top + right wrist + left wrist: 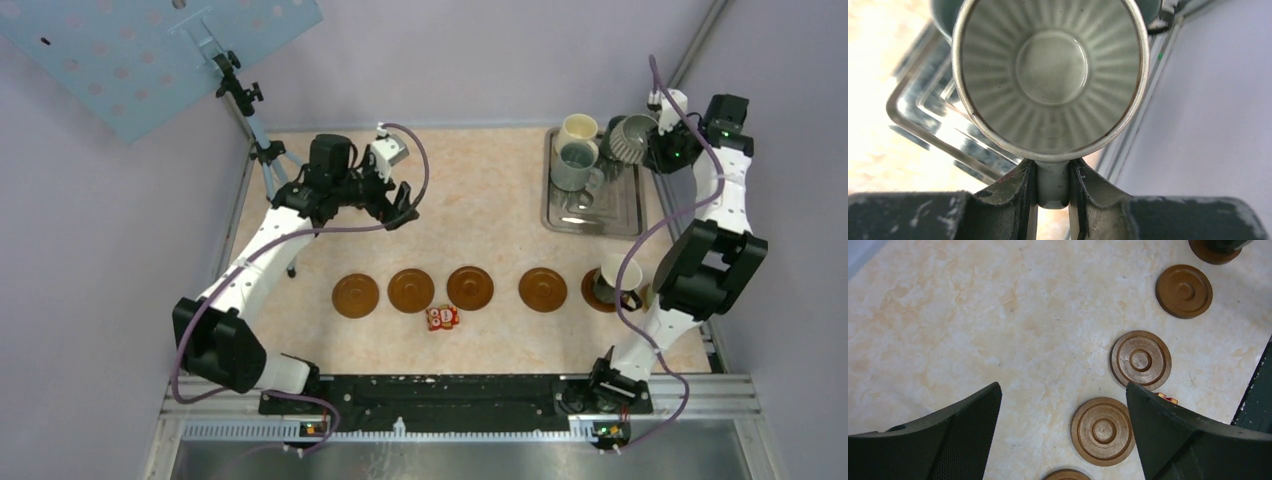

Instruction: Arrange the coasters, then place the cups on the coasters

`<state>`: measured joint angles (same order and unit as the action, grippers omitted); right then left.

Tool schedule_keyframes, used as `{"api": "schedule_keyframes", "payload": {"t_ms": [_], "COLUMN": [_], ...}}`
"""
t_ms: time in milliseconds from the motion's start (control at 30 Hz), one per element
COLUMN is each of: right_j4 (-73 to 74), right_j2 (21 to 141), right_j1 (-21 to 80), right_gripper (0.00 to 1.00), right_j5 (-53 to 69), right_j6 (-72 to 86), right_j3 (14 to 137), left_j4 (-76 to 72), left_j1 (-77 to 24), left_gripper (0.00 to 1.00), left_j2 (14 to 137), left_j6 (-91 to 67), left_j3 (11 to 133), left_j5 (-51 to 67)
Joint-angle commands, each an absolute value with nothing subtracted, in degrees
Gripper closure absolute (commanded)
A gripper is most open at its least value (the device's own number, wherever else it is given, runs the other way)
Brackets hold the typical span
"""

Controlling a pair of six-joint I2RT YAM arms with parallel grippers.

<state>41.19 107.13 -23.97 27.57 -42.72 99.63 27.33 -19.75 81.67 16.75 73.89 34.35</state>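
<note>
The pale marbled counter (480,200) carries everything. Over its far left the left arm (260,260) hovers with the left jaws spread wide and holding nothing. The right arm (705,240) reaches to the far right corner, where the right jaws are pinched narrowly on the handle of the ribbed grey cup (630,138). That cup is tilted on its side above the far right end of the metal tray (625,215). A cream cup (578,130) and a blue-grey cup (573,163) stand in the tray just left of it. Another cup (618,278) sits on the rightmost coaster, close beside the right arm's elbow. Five coasters (470,287) lie in a row across the near middle, four of them bare, and the nearest bare one (543,290) is the likely target. The grip is on the handle alone, so the ribbed cup could pivot or slip in the jaws during the carry. A swing to the left could clip the two cups in the tray. The folding elbow could knock the cup on the rightmost coaster. A skewed set-down could shove the thin coaster out of line. The small red-and-white packet (442,318) lies just near of the row, where a low pass could catch it.
</note>
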Motion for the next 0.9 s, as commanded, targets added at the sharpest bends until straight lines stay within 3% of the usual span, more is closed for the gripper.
{"api": "schedule_keyframes", "payload": {"t_ms": [0, 267, 467, 667, 867], "right_j4": [37.3, 37.2, 31.4, 23.6, 20.5], "right_j2": [98.8, 91.1, 86.7, 88.4, 96.0], "right_j1": [-18.1, -1.2, 17.2, 35.9, 49.0], "right_gripper": [1.00, 1.00, 1.00, 1.00, 1.00], "right_j5": [32.3, 27.4, 22.9, 13.2, 6.9], "right_j6": [-35.1, -23.6, -15.8, -9.5, -4.6], "right_j3": [101.9, 96.0, 86.1, 80.8, 85.5], "left_j4": [23.2, 27.2, 31.7, 32.2, 30.1], "left_j1": [-18.3, -13.9, -8.3, 3.4, 9.0], "left_gripper": [0.01, 0.01, 0.01, 0.01, 0.01], "left_j2": [76.6, 70.3, 65.4, 60.6, 58.0], "left_j6": [12.7, 10.8, 10.1, 2.3, -1.9], "left_j3": [72.8, 71.2, 69.5, 66.3, 64.4], "left_j5": [33.5, 31.0, 28.0, 31.8, 29.8]}}
